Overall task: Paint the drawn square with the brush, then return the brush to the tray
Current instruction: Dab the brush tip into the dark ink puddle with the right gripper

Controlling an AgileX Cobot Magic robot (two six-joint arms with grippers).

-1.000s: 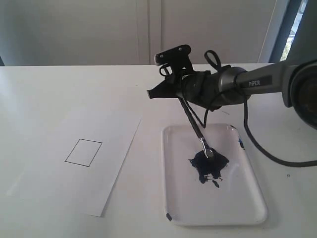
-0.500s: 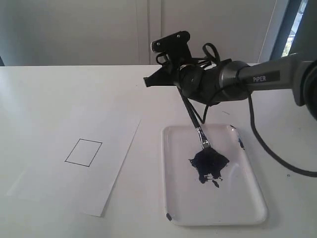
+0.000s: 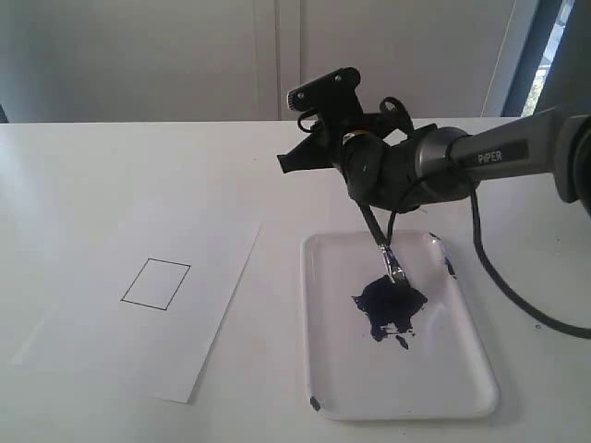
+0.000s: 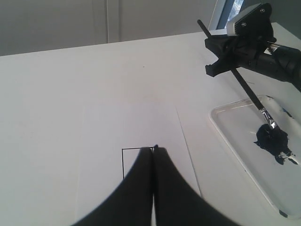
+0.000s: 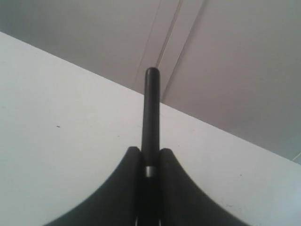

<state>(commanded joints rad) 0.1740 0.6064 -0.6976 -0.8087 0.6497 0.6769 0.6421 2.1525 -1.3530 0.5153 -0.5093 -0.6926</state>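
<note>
The brush [image 3: 377, 235] slants down from my right gripper [image 3: 295, 159], which is shut on its black handle [image 5: 151, 108]. Its dark tip rests at the far edge of the dark blue paint blot [image 3: 388, 306] on the white tray [image 3: 443, 374]. The drawn square [image 3: 155, 283] lies on the paper sheet [image 3: 111, 341] left of the tray, its inside white. In the left wrist view my left gripper [image 4: 153, 149] is shut and empty above the paper, covering part of the drawn square [image 4: 130, 161]. The brush [image 4: 244, 87], right gripper [image 4: 211, 69] and tray [image 4: 244, 141] show there too.
A black cable [image 3: 499, 286] hangs from the right arm [image 3: 489, 157] and loops over the table beside the tray. A small blue smear marks the tray's far right rim [image 3: 449, 268]. A pale wall [image 3: 185, 55] stands behind the table.
The right gripper has shifted slightly right with the brush. The tip lifted off the blot's middle and now sits at the blot's far edge. The paper and tray have not moved.
</note>
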